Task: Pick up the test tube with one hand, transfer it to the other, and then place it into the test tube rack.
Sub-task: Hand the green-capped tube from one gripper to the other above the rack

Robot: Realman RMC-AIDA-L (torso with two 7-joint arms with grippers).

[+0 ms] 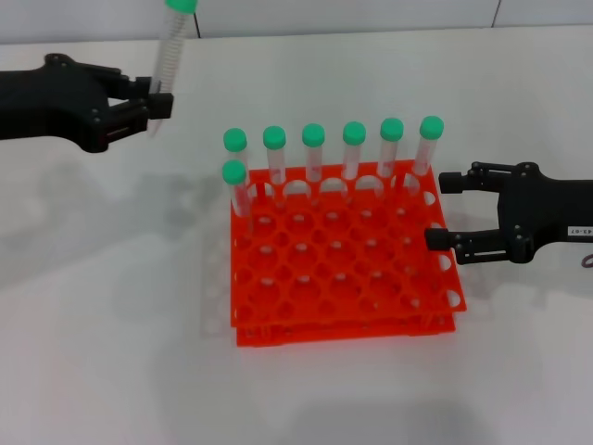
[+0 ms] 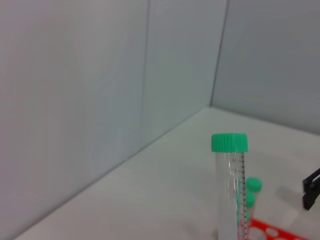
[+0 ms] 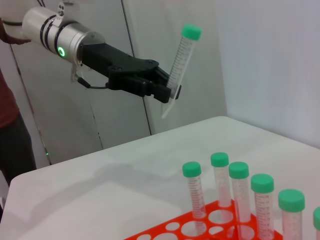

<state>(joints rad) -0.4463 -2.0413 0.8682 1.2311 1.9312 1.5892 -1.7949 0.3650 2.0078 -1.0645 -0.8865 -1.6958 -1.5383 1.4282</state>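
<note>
So the slim clear plastic test tube with the green ribbed screw cap and pointed tip [image 1: 172,57] is up in the air off to the left of and behind the rack, clamped low on its body by the left pincer [image 1: 157,104], a matte black two-finger one with no label, closed tight on it; the tube leans a little, cap up, tip poking out just under the fingers. From the right wrist view you can see that same tube [image 3: 179,65] tilted in the left pincer [image 3: 170,92], with the arm reaching in roughly level and a silver-grey wrist showing a green light ring. The left wrist view shows the held tube [image 2: 231,185] close up, with fine black graduation marks down its side. The right pincer [image 1: 441,209], black with a small white label sticker, hangs by the rack's right edge, arm coming in level from the right, fingers spread wide apart and holding nothing. The square orange-red glossy plastic two-tier rack with its grid of round holes [image 1: 347,278] sits on the plain white surface [image 1: 111,352]. Count: seven more identical green-capped tubes [image 1: 314,153] stand upright in the rack, six along the back row and one in the next row at the left end, so eight tubes total, one rack, two pincers
</note>
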